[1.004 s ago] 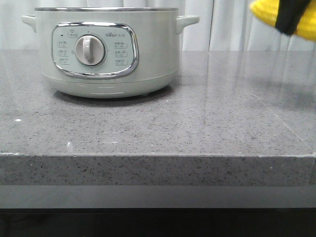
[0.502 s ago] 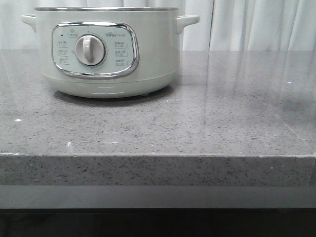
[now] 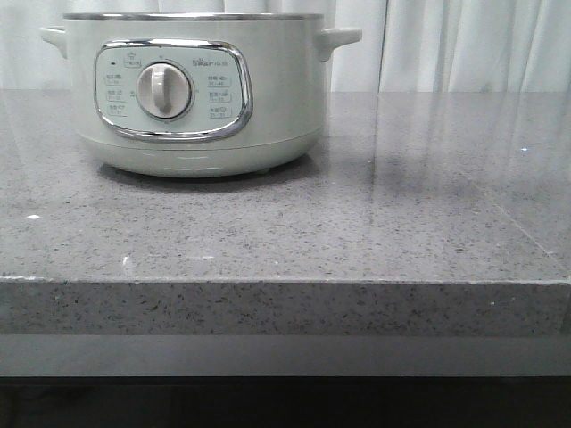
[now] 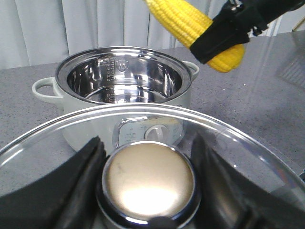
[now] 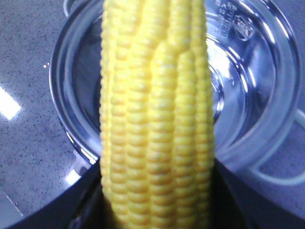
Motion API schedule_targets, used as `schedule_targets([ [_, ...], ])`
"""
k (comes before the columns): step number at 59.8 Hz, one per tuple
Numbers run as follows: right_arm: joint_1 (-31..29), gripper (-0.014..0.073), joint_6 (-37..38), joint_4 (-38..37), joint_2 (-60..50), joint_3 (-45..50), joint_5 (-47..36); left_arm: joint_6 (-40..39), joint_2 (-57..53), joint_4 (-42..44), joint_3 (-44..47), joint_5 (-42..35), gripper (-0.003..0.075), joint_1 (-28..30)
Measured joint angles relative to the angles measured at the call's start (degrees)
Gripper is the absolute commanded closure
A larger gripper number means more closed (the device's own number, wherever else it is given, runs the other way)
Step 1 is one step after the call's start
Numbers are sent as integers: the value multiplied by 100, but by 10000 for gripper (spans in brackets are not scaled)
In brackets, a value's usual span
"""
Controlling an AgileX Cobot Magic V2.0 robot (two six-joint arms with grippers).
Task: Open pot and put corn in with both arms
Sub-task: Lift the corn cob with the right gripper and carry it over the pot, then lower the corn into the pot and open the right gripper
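Right hand (image 4: pixel 224 36) clamped around corn (image 4: pixel 183 21) (above open pot (image 4: pixel 124 90))

Even, soft, fairly bright light fills all three views, with pale curtains (image 3: pixel 446 45) behind glowing white. In the front view the grey surface (image 3: pixel 285 232) carries pale streaked reflections of those curtains on its right half, and the pot (image 3: pixel 192 94) casts a faint, narrow shadow at its base. That view is sharp. In the left wrist view the glass lid (image 4: pixel 143 143) is close and blurred, its knob (image 4: pixel 148 179) washed by a bright glare patch. In the right wrist view the corn (image 5: pixel 157 119) is soft and out of focus, with highlights streaking the metal bowl behind.
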Motion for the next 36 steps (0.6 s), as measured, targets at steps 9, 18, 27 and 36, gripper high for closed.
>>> schedule_targets([
  [9, 64, 295, -48, 13, 653, -749, 35, 0, 0, 0, 0, 0, 501, 0],
  [18, 64, 295, -174, -1, 1245, -1333, 45, 0, 0, 0, 0, 0, 501, 0],
  [27, 64, 295, -225, -99, 1692, -1616, 57, 0, 0, 0, 0, 0, 501, 0],
  [36, 64, 295, -246, -170, 2007, -1765, 79, 0, 0, 0, 0, 0, 501, 0],
])
